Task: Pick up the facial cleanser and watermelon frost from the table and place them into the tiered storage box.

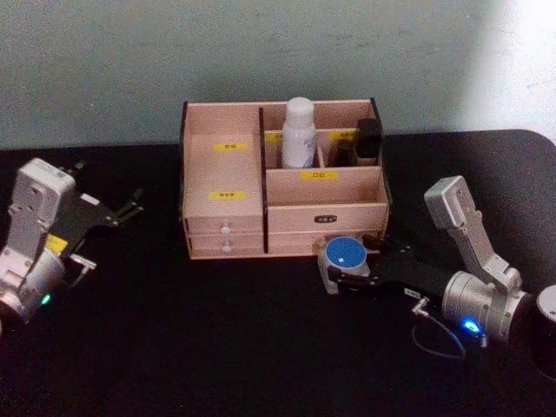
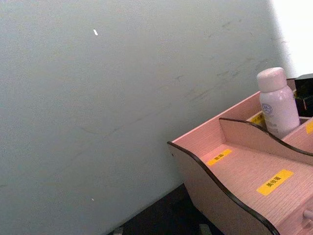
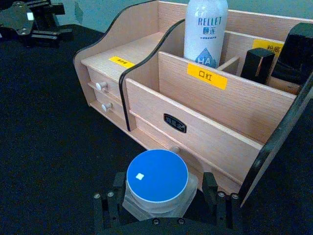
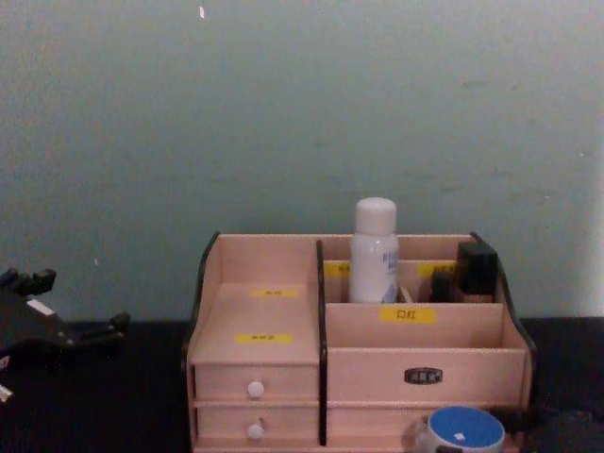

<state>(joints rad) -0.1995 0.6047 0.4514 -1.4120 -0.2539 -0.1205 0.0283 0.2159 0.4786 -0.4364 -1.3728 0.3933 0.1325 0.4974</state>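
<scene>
Right pincer (image 3: 162,185), spread, around watermelon frost (image 3: 157,177), just before tiered storage box (image 3: 205,122)

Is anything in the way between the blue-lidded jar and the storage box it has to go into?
Only the box's own front wall: the watermelon frost sits on the table right before the tiered storage box, with the right gripper open around it.

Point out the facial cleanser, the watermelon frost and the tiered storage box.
facial cleanser (image 1: 298,139), head view, on the bottle's white body.
watermelon frost (image 3: 157,177), right wrist view, on the blue lid.
tiered storage box (image 4: 368,363), chest view, on its front panel.
</scene>
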